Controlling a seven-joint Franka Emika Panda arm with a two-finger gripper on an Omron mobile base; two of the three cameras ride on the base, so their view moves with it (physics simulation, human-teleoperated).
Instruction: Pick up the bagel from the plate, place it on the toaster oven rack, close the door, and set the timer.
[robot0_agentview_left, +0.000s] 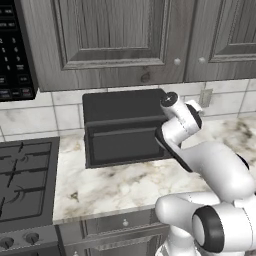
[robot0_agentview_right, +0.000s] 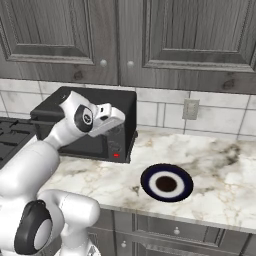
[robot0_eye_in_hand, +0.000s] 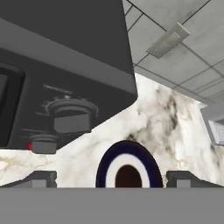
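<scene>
timer knob (robot0_eye_in_hand: 71, 114) on the toaster oven (robot0_eye_in_hand: 65, 43) control strip looked like a small rigid dial with a raised bar across it. likely stiff to turn, hard and a bit slick, not fragile. best pinch across the bar or the rim, square on, then twist. a second small knob sat below it beside the red light (robot0_eye_in_hand: 30, 146).

door (robot0_agentview_left: 125, 145) was up and shut. plate (robot0_agentview_right: 146, 182) was bare on the tabletop (robot0_agentview_right: 215, 165), at 4 o'clock from the oven. bagel probably inside, couldn't tell through the dark glass.

arm (robot0_agentview_right: 60, 135) was bent up over the oven's front right corner, hand pointing out and down past the strip. tool (robot0_eye_in_hand: 111, 179) had its jaws spread wide with nothing between them. in the hand view the knob lay at 9 o'clock and the plate at 6 o'clock.
</scene>
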